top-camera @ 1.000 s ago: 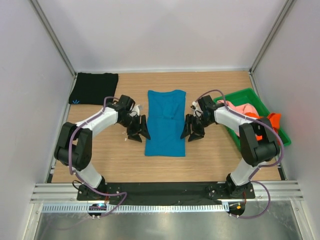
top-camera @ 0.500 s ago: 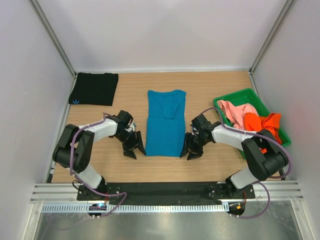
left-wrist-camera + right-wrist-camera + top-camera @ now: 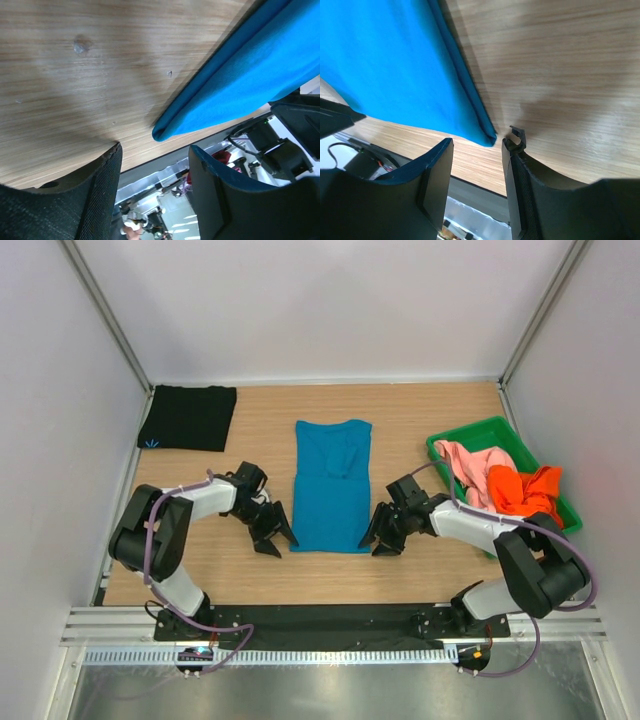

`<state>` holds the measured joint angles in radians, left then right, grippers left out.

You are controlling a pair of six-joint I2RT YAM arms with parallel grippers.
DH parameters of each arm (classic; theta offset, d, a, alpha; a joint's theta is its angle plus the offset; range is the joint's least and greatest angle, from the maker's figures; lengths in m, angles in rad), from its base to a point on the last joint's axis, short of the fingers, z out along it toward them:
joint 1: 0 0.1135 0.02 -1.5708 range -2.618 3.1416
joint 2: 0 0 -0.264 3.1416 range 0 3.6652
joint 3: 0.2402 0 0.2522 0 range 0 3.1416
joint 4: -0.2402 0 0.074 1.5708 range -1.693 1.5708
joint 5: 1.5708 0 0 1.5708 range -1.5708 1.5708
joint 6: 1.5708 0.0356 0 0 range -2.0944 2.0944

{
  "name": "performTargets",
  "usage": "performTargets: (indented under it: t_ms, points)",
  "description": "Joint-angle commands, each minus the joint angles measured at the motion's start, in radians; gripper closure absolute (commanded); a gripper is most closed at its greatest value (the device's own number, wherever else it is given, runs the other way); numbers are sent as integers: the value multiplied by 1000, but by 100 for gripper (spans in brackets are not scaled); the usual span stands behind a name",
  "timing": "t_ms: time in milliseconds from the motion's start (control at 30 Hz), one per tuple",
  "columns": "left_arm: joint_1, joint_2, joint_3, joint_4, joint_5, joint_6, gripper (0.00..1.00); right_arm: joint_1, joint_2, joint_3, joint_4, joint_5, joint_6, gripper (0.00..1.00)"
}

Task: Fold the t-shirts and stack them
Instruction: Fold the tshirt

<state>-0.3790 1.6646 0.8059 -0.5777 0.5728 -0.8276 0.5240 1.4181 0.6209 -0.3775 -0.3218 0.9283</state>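
Top external: the teal-blue cloth t-shirt [image 3: 332,485], folded into a long strip, lies flat mid light-wood surface [image 3: 420,415]. Left gripper [image 3: 279,543] is at its near-left corner, right gripper [image 3: 378,546] at its near-right. Both are part-open, gripping nothing. In the wrist views each corner lies in the finger gap, unpinched. Folded black t-shirt [image 3: 187,417] lies far-left. Pink t-shirt [image 3: 468,462] and orange t-shirt [image 3: 525,490] are heaped in the green plastic tray [image 3: 470,432].
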Motion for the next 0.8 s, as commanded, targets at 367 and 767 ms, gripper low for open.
performTargets:
  t_ms: [367,767]
  points:
    - [0,57,-40,78,-71,-87,48,4,50,-23,57,79,47,52]
    - [-1,101,-28,128,-82,-110,67,4,48,-41,40,95,40,52]
